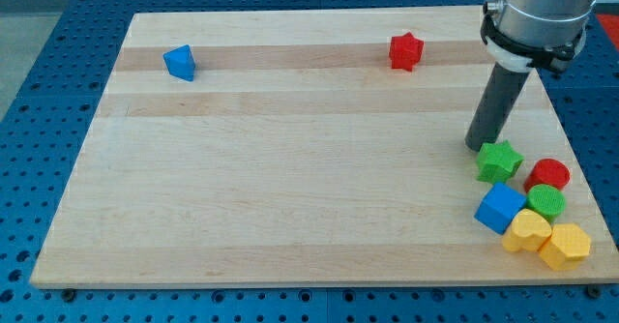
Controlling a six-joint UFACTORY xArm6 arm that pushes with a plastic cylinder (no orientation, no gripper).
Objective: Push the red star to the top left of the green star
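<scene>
The red star [406, 51] lies near the view's top, right of centre, on the wooden board [290, 168]. The green star [499, 161] lies at the view's right, well below and to the right of the red star. My tip [477, 147] rests on the board just at the green star's upper left edge, touching or nearly touching it. The rod rises from there up to the arm at the view's top right.
A blue block [180, 62] lies at the view's top left. Below the green star sits a cluster: a red cylinder [548, 176], a green cylinder [545, 201], a blue cube [500, 208] and two yellow blocks [529, 231] [565, 245] near the board's right edge.
</scene>
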